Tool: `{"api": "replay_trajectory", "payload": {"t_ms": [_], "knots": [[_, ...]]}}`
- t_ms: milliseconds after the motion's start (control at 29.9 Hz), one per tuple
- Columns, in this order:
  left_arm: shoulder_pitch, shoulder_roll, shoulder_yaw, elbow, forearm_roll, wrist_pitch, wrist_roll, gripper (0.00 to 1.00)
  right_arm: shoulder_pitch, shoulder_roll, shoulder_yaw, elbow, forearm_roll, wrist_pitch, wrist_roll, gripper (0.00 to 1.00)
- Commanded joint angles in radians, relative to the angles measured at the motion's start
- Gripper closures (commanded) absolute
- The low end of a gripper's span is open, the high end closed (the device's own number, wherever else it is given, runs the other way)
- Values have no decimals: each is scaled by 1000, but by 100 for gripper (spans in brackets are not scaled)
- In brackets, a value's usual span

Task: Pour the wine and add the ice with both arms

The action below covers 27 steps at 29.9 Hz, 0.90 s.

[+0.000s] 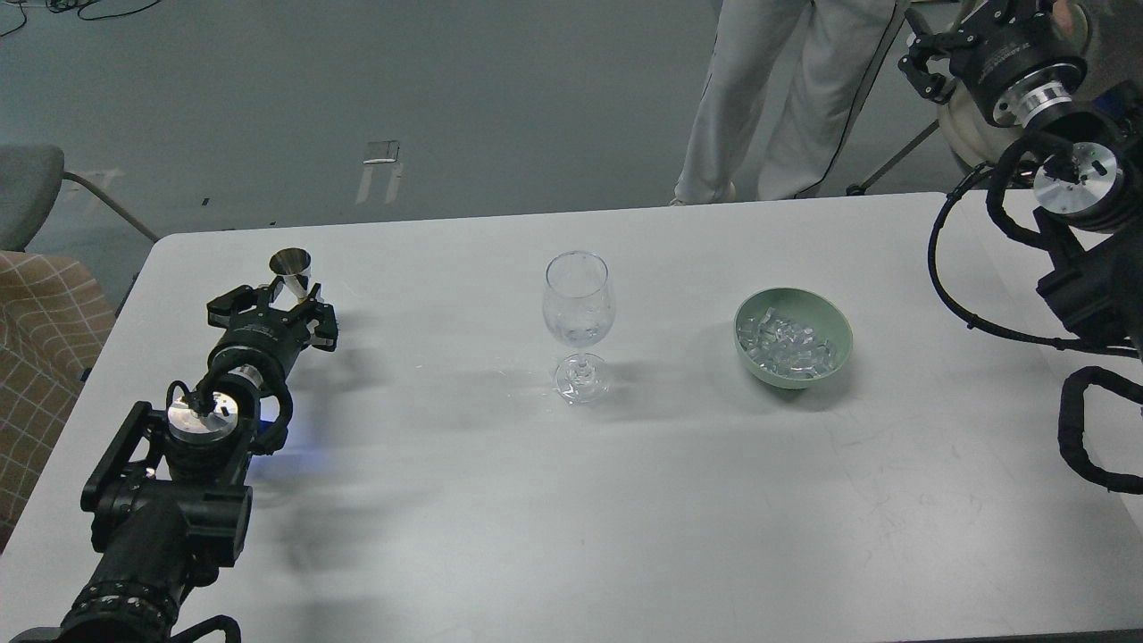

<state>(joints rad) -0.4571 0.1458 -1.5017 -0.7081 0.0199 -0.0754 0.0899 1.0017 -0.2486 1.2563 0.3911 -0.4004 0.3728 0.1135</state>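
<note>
A clear stemmed glass (579, 308) stands mid-table; I cannot make out the wine in its bowl. The ice (788, 344) is a heap of clear chunks in a pale green bowl (835, 326) to the glass's right. A small metal jigger (290, 268) stands upright at the far left of the table. My left gripper (279, 304) is right in front of it, with its dark claws on either side of the jigger's lower part; the grip is hidden. My right gripper (924, 62) is raised off the table's far right corner, claws spread and empty.
The white table (571, 500) ends at a far edge just beyond the jigger and glass. A person in light trousers (786, 98) stands behind the far edge. A chair (36, 304) is at the left. My right arm's cables (973, 268) loop over the right side.
</note>
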Motion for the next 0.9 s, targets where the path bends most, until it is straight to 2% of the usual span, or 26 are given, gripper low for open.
{"api": "replay_trajectory", "payload": {"t_ms": [0,100,267,368,602,869], "knots": [[-5,8,0,-8,0,0,4,21,-2,-1,0,0,0,0,0,0],[-5,9,0,-11,0,-1,16,17,0,-1,0,0,0,0,0,0],[-5,9,1,-13,2,-21,37,16,0,-1,0,0,2,0,0,0],[-2,20,1,-14,3,-69,54,15,-2,-1,0,0,2,0,0,0],[-9,50,1,-14,6,-158,42,9,-2,-4,3,3,5,3,0,0],[-55,104,1,-28,6,-150,42,3,0,-18,6,5,6,6,2,0]]}}
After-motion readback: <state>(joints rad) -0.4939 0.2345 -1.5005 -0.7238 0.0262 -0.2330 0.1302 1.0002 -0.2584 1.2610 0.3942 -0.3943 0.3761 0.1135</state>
